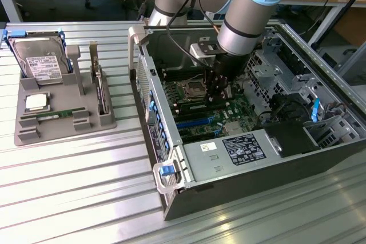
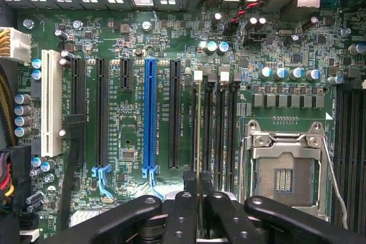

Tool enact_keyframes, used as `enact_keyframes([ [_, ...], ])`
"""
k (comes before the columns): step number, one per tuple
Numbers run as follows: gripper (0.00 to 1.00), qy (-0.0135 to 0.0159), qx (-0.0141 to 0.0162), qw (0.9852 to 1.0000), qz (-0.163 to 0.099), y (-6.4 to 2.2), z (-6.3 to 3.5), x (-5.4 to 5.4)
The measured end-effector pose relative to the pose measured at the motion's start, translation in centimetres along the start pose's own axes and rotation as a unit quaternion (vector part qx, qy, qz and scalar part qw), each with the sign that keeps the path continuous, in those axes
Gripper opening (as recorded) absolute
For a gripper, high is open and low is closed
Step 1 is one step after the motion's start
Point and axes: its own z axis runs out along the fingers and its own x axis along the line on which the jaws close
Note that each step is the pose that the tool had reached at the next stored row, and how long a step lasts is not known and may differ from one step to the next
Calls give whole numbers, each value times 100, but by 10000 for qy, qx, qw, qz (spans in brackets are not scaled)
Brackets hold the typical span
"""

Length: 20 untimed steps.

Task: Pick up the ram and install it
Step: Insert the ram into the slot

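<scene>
- The open computer case (image 1: pixel 240 158) lies on the slatted table (image 1: pixel 74 198), its green motherboard (image 2: pixel 137 44) exposed.
- The gripper (image 2: pixel 199 190) hangs low inside, fingers nearly closed, pinching the ram (image 2: pixel 198 135).
- The ram stands edge-on in a memory slot, just beside the empty processor socket (image 2: pixel 283 172).

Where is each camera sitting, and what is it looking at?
Exterior view: off the arm, above the table, looking down at the open computer case and grey parts tray; the arm and its pincer show.
Wrist view: on the wrist, looking at the motherboard; the pincer grips the ram edge-on.
Shared: the processor socket.
</scene>
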Motion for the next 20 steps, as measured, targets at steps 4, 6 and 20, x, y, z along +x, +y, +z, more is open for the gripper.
enact_keyframes([
  [4,20,0,15,10000,0,19,-115,-12],
  [6,12,-1,20,10000,-3,24,-145,-16],
  [20,11,-4,-249,9997,-38,-967,-332,19],
])
